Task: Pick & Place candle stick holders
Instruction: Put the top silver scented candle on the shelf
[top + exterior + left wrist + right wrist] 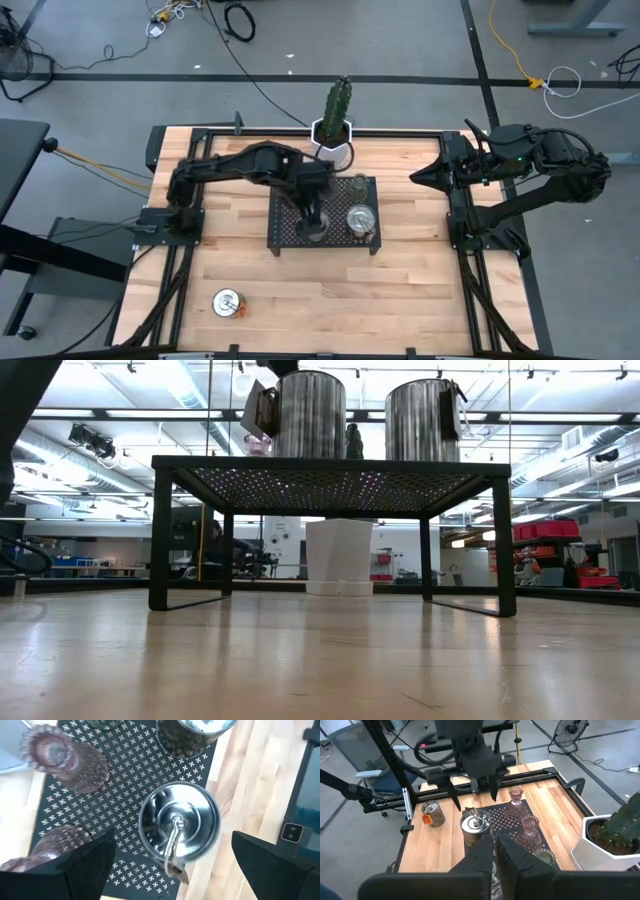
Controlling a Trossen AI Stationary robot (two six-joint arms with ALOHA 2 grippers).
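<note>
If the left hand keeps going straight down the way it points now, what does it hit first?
Most likely the silver candle holder on the black mesh tray. The left hand hangs open directly over it, fingers either side. Height above it is unclear.

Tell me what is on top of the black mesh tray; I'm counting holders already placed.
On the black mesh tray: two silver holders and glassy cups. The left gripper covers part of it.

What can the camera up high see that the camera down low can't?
Only the high view shows the right gripper waiting at the table's right edge, and a silver holder alone on the wooden table. Only the low view shows the room behind. Both show the black mesh tray carrying two silver holders, and the white pot.
</note>
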